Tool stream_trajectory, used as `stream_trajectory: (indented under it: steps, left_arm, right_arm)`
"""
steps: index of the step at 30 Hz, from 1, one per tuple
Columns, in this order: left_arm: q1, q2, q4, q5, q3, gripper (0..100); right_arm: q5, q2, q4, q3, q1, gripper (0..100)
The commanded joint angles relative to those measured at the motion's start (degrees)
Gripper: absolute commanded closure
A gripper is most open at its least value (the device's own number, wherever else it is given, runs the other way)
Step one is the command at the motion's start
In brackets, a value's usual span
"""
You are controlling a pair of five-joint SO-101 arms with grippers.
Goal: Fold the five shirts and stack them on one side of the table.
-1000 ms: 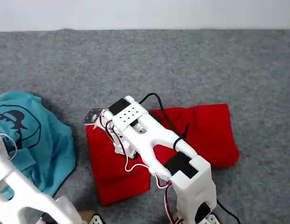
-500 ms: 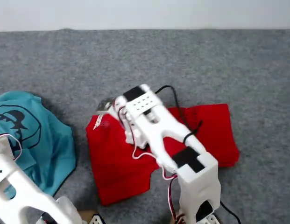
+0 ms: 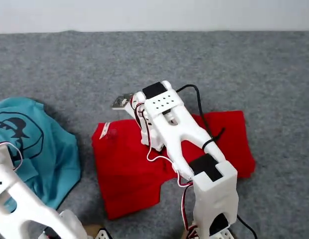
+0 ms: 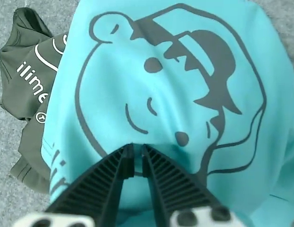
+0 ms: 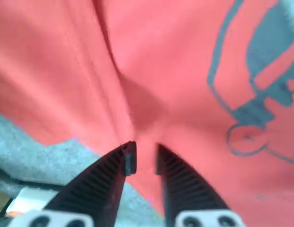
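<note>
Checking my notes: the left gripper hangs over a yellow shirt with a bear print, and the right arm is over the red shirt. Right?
No. The left wrist view shows the left gripper over a teal shirt, not a yellow one. The bear print and the right arm over the red shirt are as you say.

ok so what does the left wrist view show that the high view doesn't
Left wrist view: a dark shirt with white print, partly covered by the teal shirt, plus the full bear drawing and the left claw above it.
High view: the red shirt spread on the grey table, with the right arm over it and the right claw near the shirt's middle.
Both: the teal shirt.
</note>
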Motion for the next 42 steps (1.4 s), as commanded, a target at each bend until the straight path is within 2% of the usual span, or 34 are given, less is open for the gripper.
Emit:
stream_trajectory:
  steps: [1,9,15,22,30,34,42]
  left_arm:
    - [0.44,-1.05,-1.49,-0.79,-0.57,96]
    - [0.44,-1.05,-1.49,-0.79,-0.66,96]
    - [0.18,-1.05,-3.87,-0.62,-0.66,96]
    - [-1.85,-1.05,-4.22,-0.79,-1.36,96]
    - [-8.97,-0.53,-4.22,-0.79,-3.65,95]
    - [-9.32,-0.53,-4.22,-0.88,-3.21,95]
    - [-9.05,-0.53,-4.22,-0.79,-2.33,95]
  right_arm:
    - [0.09,-1.63,3.65,-4.22,-1.89,86.4]
    - [-0.09,0.04,2.07,-9.76,-9.63,96.6]
    - [-0.09,2.95,-3.91,-9.76,-13.58,98.8]
    - [-0.18,2.59,4.62,-9.32,-15.96,98.9]
    - [0.0,-11.3,4.26,3.34,-18.33,98.9]
    - [-0.18,-17.63,3.3,12.22,-21.14,98.9]
    - [-0.44,-22.55,-5.76,26.11,-29.85,96.3]
